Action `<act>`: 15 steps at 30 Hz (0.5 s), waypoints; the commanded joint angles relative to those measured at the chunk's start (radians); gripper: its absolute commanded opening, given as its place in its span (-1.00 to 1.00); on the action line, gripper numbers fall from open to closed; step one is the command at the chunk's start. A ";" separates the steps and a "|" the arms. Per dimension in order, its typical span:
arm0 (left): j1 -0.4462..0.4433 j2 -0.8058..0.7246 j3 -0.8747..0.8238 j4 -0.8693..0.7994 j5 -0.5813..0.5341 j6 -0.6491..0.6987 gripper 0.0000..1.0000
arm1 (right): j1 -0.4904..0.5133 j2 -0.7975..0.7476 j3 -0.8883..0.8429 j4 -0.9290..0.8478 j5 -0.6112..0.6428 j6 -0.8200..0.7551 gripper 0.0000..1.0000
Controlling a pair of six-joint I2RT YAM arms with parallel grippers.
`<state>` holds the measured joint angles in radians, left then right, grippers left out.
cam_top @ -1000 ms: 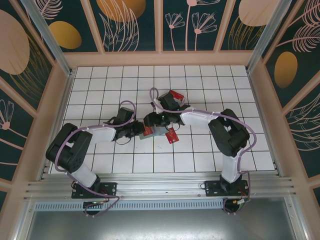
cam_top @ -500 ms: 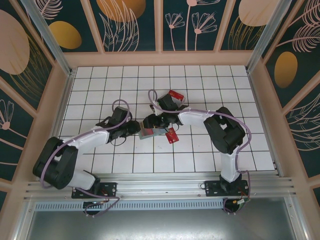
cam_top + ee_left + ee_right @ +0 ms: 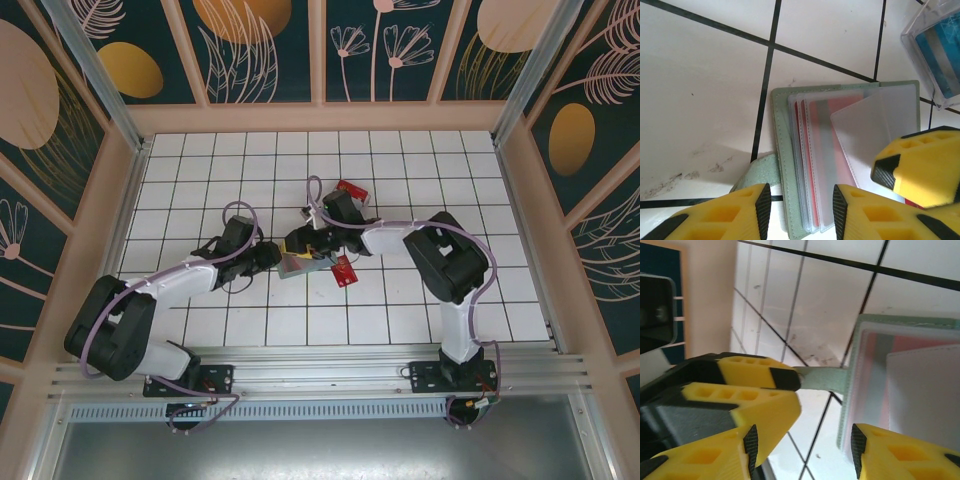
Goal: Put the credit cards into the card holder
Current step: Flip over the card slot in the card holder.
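The card holder (image 3: 778, 150) lies open on the white tiles, grey-green, its clear sleeves (image 3: 865, 125) fanned out with red credit cards (image 3: 840, 150) inside them. My left gripper (image 3: 801, 210) is open, one finger on each side of the holder's near edge. One of its fingertips (image 3: 785, 379) lies against the holder's green flap strap (image 3: 822, 380). My right gripper (image 3: 804, 450) is also open, straddling the holder's corner (image 3: 852, 390). In the top view both grippers meet over the holder (image 3: 292, 264). A loose red card (image 3: 345, 271) lies just right of it.
A small clear plastic tray (image 3: 920, 30) holding a blue card (image 3: 942, 55) stands just beyond the holder. Another red card (image 3: 351, 190) lies behind the right arm. The wooden frame walls (image 3: 130, 170) enclose the tiled table.
My left gripper's jaws have widened, and the left arm has lifted a little, its elbow swinging left. The right arm's wrist shifted slightly. The holder stays in place.
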<state>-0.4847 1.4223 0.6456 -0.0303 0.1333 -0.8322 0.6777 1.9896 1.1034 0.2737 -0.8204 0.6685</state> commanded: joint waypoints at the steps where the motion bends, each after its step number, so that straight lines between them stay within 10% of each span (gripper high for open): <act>1: -0.004 -0.008 0.006 0.005 -0.009 0.000 -0.19 | -0.045 -0.059 -0.046 0.140 -0.107 0.051 0.09; 10: -0.005 0.031 0.027 0.014 0.006 0.012 -0.19 | -0.125 -0.206 -0.015 -0.240 0.075 -0.199 0.09; 15: -0.004 0.040 0.057 -0.016 -0.016 0.033 -0.14 | -0.173 -0.306 -0.010 -0.400 0.457 -0.317 0.09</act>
<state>-0.4847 1.4502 0.6594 -0.0315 0.1291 -0.8249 0.5346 1.7477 1.0725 0.0242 -0.6216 0.4675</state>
